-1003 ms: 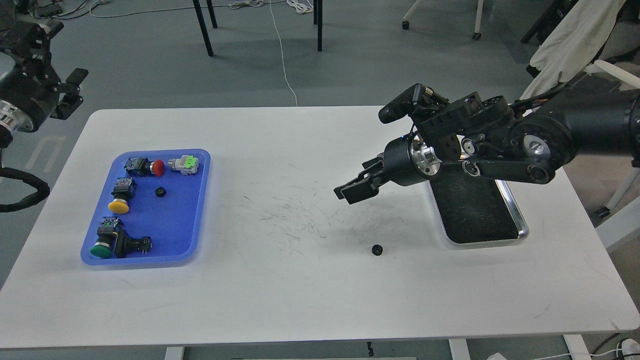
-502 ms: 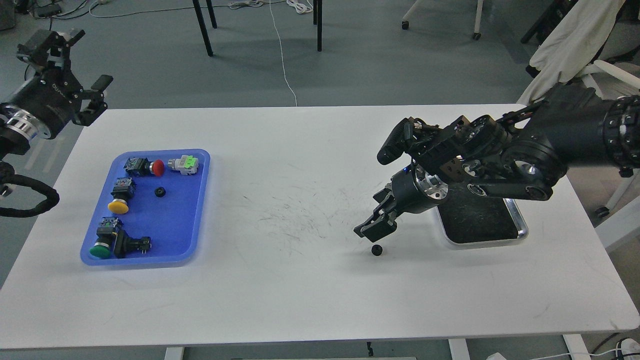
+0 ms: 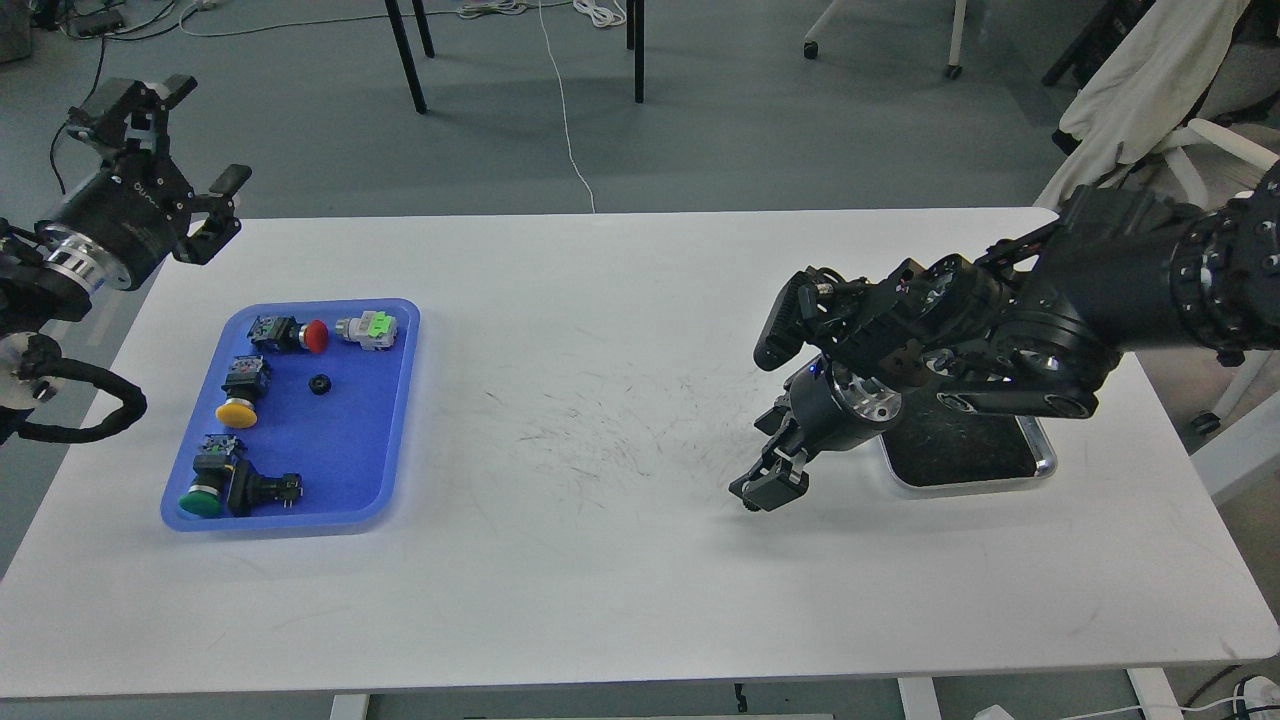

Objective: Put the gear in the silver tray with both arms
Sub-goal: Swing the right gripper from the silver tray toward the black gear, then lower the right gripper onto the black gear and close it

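Observation:
The small black gear is almost wholly hidden under my right gripper (image 3: 766,491), which is low above the table at the gear's spot, left of the silver tray (image 3: 1040,461). Its two fingers look spread, so it reads as open above the gear. My right arm covers most of the silver tray; only its dark scratched bottom and front right rim show. My left gripper (image 3: 198,137) is open and empty, held high beyond the table's far left corner, well above the blue tray.
A blue plastic tray (image 3: 395,420) at the left holds several push-button switches (red, yellow, green) and a small black gear-like part (image 3: 320,384). The white table (image 3: 600,560) carries scuff marks at its middle. Chair legs and cables lie on the floor behind.
My right gripper has come down and right from above the table until it covers the gear. My left arm has come down slightly and moved right into view.

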